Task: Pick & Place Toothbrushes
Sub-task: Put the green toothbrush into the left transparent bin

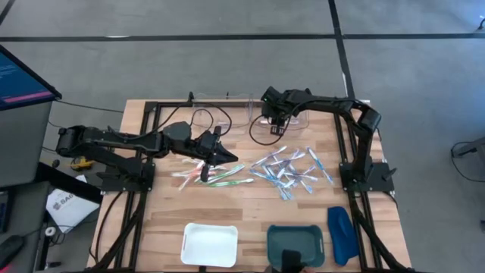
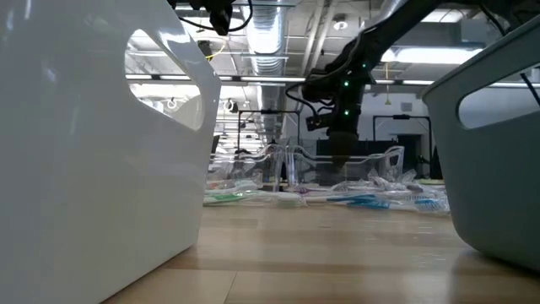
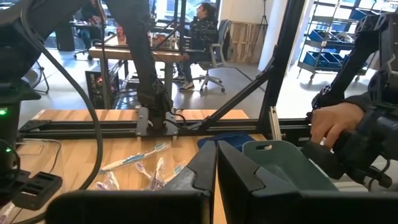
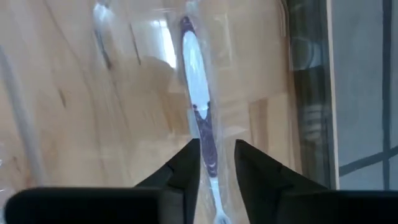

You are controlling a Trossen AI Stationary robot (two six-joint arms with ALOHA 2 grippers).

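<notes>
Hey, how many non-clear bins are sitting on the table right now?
2: a white bin and a teal bin, side by side at one table edge, left of the dark-blue oblong object. None seems hidden.

Bright, even overhead light is filling the room; glare is streaking the clear plastic bin (image 4: 205,37); near white tray (image 2: 93,143) is blurring.

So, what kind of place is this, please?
Probably a robotics lab or workshop in a large open hall. Exposed ceiling ducts run overhead, a person sits at a desk behind the table, and shelves of blue bins stand nearby.
</notes>
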